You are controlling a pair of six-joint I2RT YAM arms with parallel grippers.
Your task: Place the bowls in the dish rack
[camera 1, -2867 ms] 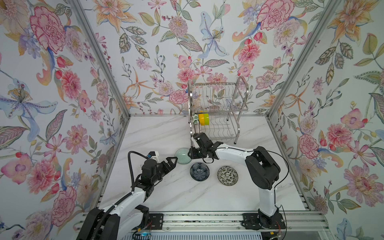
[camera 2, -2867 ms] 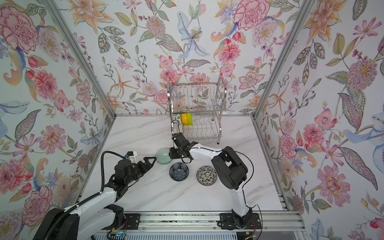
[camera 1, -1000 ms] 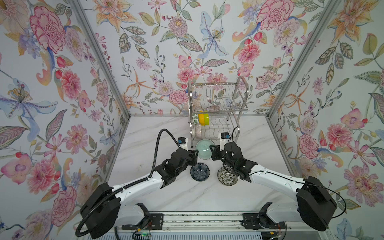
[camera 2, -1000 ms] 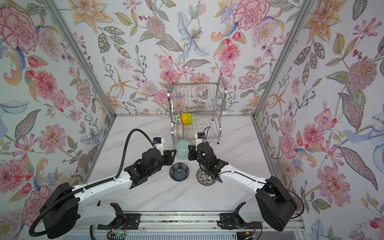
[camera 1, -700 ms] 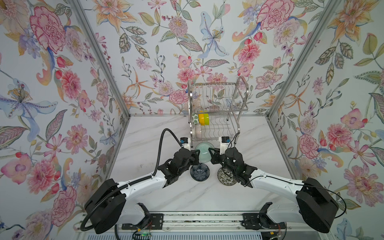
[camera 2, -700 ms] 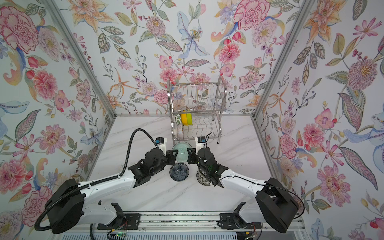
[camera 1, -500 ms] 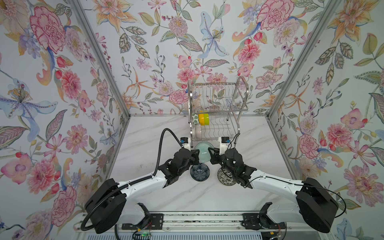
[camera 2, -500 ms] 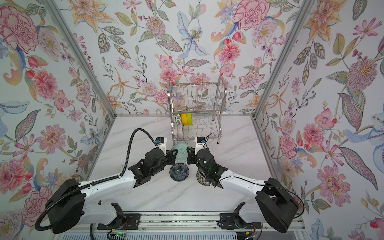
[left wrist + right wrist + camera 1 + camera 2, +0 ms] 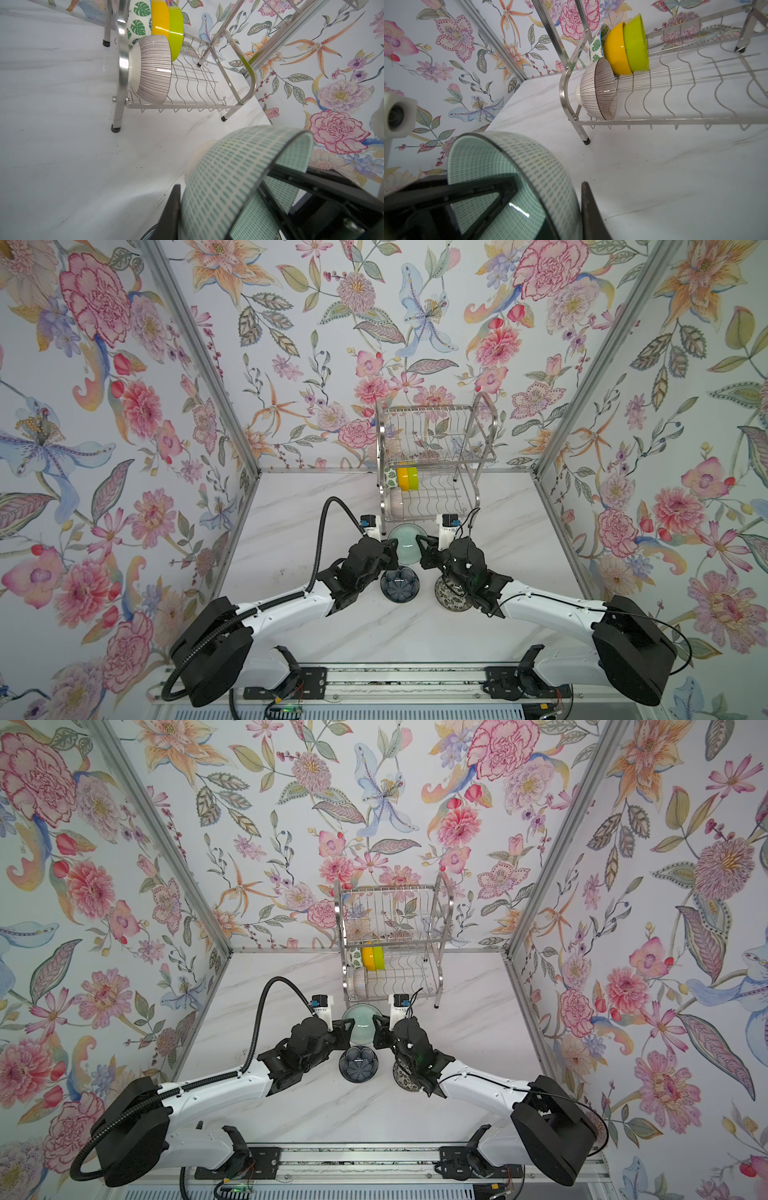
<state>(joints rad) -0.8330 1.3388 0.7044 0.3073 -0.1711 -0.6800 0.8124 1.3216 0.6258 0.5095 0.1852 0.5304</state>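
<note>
Top views look down; both close wrist cameras share the dish rack (image 9: 122, 62).

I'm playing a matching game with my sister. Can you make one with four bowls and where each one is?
Bowls:
1. pale green bowl
2. dark blue bowl
3. striped bowl
4. black-and-white bowl

Places:
A. on the table, partly under the right arm
B. on edge in the dish rack, lower shelf
C. off the table, between left gripper and right gripper
D. on the table, uncovered

Pairs: 1-C, 2-D, 3-B, 4-A
</note>
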